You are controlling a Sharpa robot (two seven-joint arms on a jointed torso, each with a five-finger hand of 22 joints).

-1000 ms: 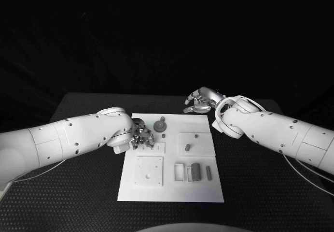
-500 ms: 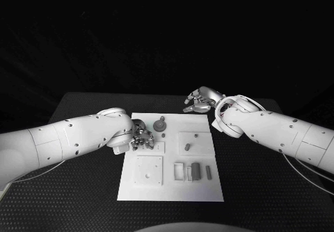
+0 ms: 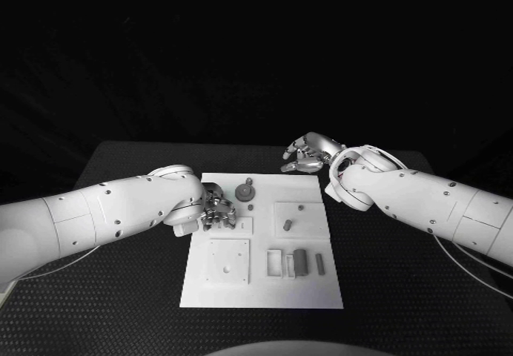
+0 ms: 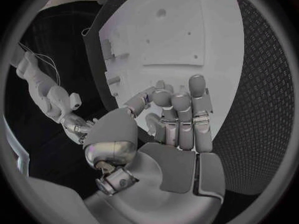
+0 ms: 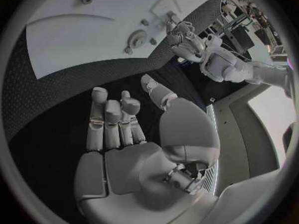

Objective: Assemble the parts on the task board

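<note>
While the left hand curls, probably holding something, over the task board, the right hand hovers empty, fingers loosely apart.

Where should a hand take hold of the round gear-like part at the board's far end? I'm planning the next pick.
Judging by the head view, grip the round part by its rim, from above: it lies flat on the task board, its upper side free. The left hand is nearest.

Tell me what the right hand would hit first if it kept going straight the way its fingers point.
Probably bare black table: the right hand points across it toward the task board edge. Height above the table is unclear.
</note>
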